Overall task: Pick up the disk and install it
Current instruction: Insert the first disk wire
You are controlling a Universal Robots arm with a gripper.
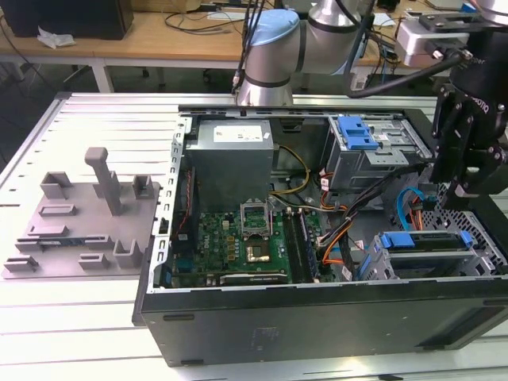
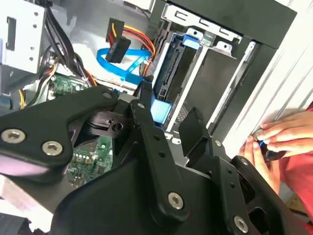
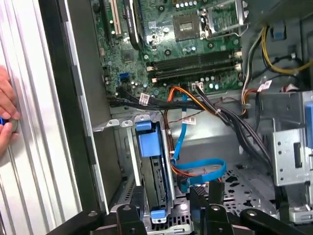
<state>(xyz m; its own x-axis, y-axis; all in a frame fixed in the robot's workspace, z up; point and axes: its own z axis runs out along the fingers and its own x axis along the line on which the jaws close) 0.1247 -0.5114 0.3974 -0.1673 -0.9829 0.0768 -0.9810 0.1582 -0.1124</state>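
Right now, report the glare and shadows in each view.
Exterior view: even light, the table bright, the black pincer dark. Second wrist view: the background past the case is washed out white, the pincer in shade. First wrist view: the table's slats glare, the case wall beside the disk lies in shadow.

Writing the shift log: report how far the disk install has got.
Seemingly done: the disk sits inside the drive cage. In hand: nothing; the gripper hangs open just above it, holding nothing. Left: I cannot tell whether the disk is fully seated.
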